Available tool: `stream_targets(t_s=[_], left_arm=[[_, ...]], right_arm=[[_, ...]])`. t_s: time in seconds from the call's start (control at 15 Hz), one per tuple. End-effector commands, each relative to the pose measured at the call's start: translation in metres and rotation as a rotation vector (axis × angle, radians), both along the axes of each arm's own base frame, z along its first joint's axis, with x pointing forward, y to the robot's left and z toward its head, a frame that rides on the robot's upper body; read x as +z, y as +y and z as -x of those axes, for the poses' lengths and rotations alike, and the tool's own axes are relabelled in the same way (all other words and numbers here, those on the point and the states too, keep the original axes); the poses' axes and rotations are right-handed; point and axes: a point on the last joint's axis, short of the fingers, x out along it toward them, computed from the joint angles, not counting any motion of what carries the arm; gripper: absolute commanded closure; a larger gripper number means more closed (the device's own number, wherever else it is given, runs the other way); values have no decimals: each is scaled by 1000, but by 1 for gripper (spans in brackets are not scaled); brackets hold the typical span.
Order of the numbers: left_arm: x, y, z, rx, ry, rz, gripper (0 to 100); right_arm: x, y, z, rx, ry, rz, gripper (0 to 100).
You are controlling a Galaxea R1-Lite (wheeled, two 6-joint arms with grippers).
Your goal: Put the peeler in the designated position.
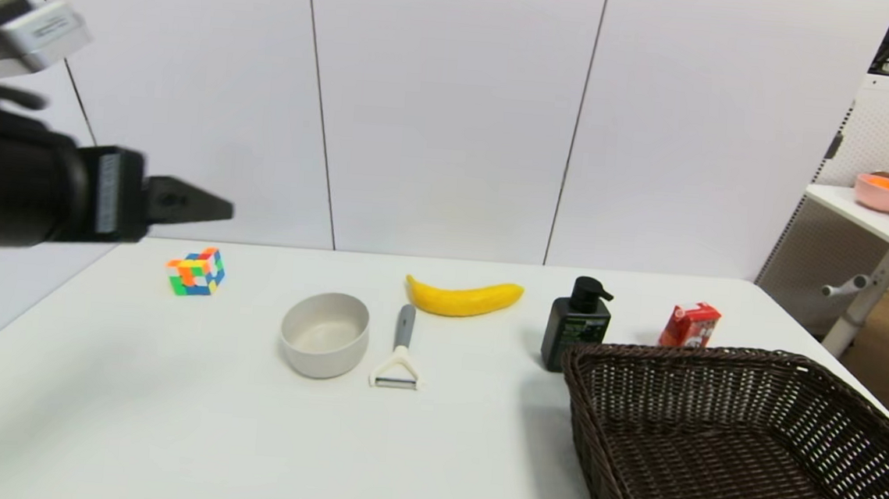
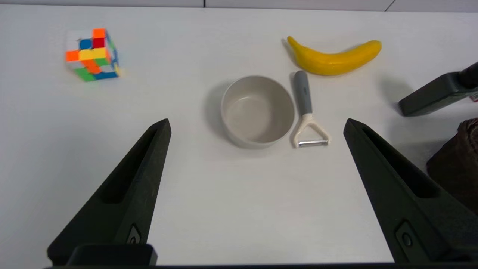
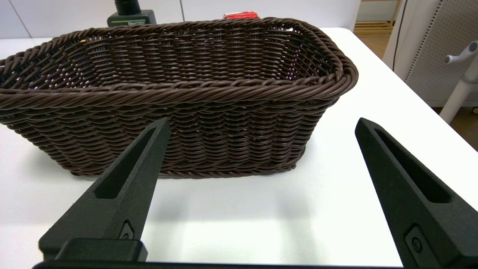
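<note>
The peeler point(image 1: 400, 352) lies flat on the white table with its grey handle pointing away from me and its cream forked head and blade toward me. In the left wrist view the peeler point(image 2: 308, 112) rests right beside the grey-white bowl point(image 2: 257, 110). My left gripper point(image 1: 220, 206) hangs high above the table's far left, well away from the peeler; the left wrist view shows the left gripper point(image 2: 257, 123) open and empty. My right gripper point(image 3: 261, 123) is open and empty, low in front of the wicker basket point(image 3: 179, 86). Nothing marks the designated position on the tabletop.
A yellow banana point(image 1: 463, 298) lies just behind the peeler. A colour cube point(image 1: 196, 271) sits at the far left. A black pump bottle point(image 1: 576, 325) and a red carton point(image 1: 689, 325) stand behind the dark basket point(image 1: 744, 443) at the right. The bowl point(image 1: 324, 333) stands left of the peeler.
</note>
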Motion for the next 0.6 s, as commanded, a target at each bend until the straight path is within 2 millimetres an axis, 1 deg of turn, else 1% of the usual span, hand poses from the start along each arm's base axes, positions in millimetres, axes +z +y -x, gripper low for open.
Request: stream_targets(t_s=[0.07, 0.2, 0.33, 0.47, 0.53, 0.6], left_arm=[[-75, 72, 136, 122, -299, -25, 0], [-98, 77, 154, 147, -373, -3, 0], [-111, 79, 166, 164, -458, 18, 0], [-120, 77, 174, 172, -551, -5, 0], [-125, 76, 178, 143, -579, -18, 0], [-131, 75, 176, 121, -572, -42, 0]], right_arm=[[0, 0, 0, 0, 2, 0, 0], [0, 0, 0, 0, 2, 0, 0], [0, 0, 0, 0, 2, 0, 0], [0, 0, 0, 0, 2, 0, 0], [0, 0, 0, 0, 2, 0, 0], [0, 0, 0, 0, 2, 0, 0]])
